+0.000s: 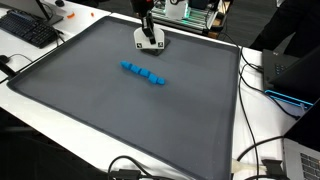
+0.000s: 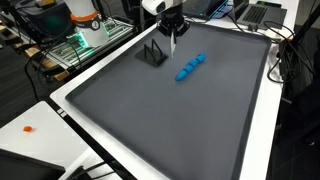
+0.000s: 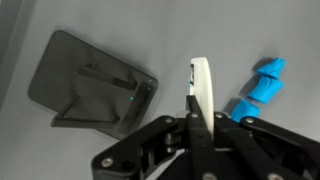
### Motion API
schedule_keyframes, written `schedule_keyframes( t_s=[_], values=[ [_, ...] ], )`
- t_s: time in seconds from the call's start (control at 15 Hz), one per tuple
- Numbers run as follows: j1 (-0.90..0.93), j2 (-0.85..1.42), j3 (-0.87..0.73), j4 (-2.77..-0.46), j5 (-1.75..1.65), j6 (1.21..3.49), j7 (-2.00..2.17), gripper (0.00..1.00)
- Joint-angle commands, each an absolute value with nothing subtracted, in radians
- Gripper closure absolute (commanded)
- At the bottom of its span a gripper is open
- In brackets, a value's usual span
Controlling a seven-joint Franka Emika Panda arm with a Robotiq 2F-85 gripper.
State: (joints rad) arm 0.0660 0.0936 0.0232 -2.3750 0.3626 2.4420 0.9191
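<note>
the pincer is clenched on a slim white piece, which stands out straight from between its two dark fingers. in an exterior view the pincer hangs over the far part of the surface, with the white piece pointing down toward the mat. whether its lower tip touches the mat cannot be told.

just beside the white piece sits a dark grey stand, a flat plate with two thin uprights. the wrist view shows the stand to one side of the piece and apart from it. on the other side of the piece lies a short row of blue blocks, near it but not touching. in both exterior views the blue blocks lie in a slanted line on the mat, each one against the next, and the same row is a little closer to the middle of the surface than the stand.

the surface is a dark grey mat with a darker rim. a black keyboard lies off the mat, past one corner.
</note>
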Motion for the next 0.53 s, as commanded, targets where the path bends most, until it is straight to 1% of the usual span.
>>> schedule_keyframes(
  t_s=[0.0, 0.47],
  values=[
    [0.062, 0.04, 0.031, -2.475, 0.44, 2.527, 0.97, 0.99],
    [0.052, 0.027, 0.032, -2.56, 0.585, 2.623, 0.95, 0.99]
  ],
)
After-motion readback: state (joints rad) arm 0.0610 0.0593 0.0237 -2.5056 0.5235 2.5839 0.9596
